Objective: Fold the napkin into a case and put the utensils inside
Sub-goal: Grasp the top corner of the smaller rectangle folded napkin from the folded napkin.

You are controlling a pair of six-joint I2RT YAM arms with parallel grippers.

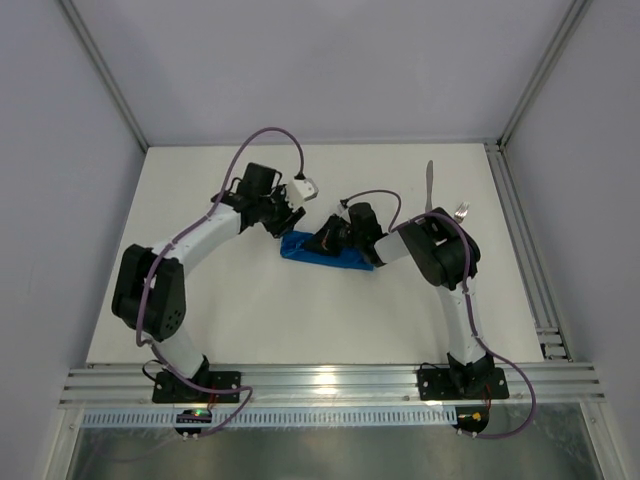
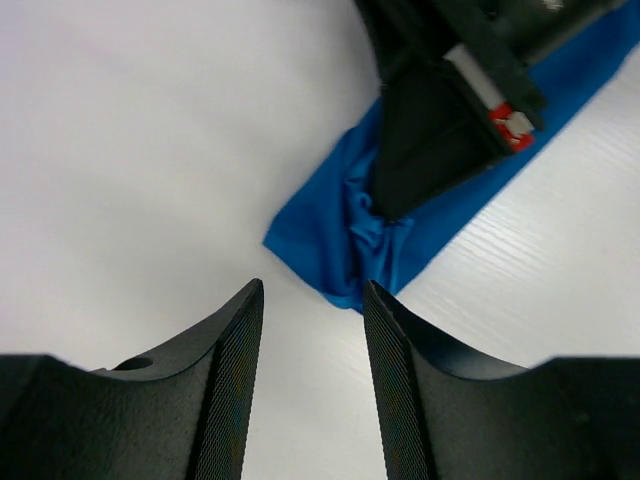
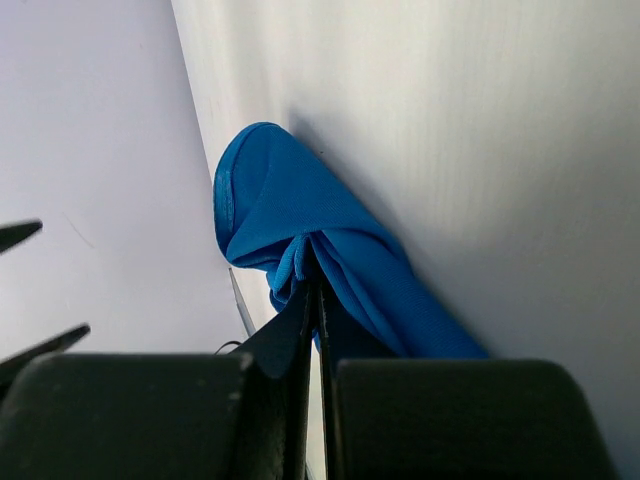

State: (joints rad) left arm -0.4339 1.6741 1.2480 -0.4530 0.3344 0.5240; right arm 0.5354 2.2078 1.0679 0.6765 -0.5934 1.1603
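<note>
The bright blue napkin (image 1: 325,255) lies folded into a narrow strip at the table's middle. My right gripper (image 1: 322,243) is shut on a bunched fold of the napkin (image 3: 300,230) near the strip's left end, as the left wrist view (image 2: 340,235) also shows. My left gripper (image 1: 293,217) is open and empty, just left of and behind that end, its fingertips (image 2: 250,300) close to the cloth's corner. The knife (image 1: 429,185) and fork (image 1: 461,211) lie at the back right, beyond my right arm.
A metal rail (image 1: 525,250) runs along the table's right edge, and a slotted rail (image 1: 330,385) along the near edge. Grey walls enclose the back and sides.
</note>
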